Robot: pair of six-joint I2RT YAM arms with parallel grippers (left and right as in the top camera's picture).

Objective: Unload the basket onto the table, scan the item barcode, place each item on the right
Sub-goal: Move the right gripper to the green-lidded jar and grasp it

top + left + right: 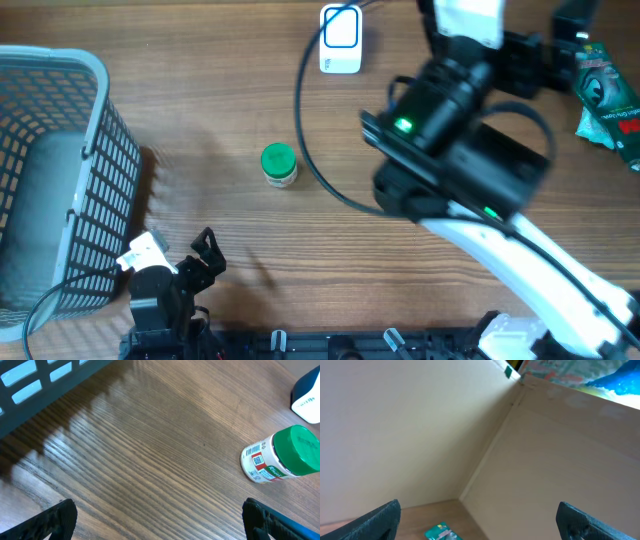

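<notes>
A small white jar with a green lid (279,164) stands on the wooden table near the middle. In the left wrist view the jar (280,455) stands upright at the right, its barcode label facing the camera. A white and blue scanner (340,40) stands at the far edge. My left gripper (160,525) is open and empty, low over bare wood well short of the jar. My right gripper (482,525) is open and empty, raised at the far right and facing the wall corner, with a green packet (442,533) below it.
A grey wire basket (55,170) fills the left side, and its dark wall (45,380) crosses the top left of the left wrist view. The green packet (605,95) lies at the right edge. The right arm (450,150) spans the right half, and its cable (305,150) curves past the jar.
</notes>
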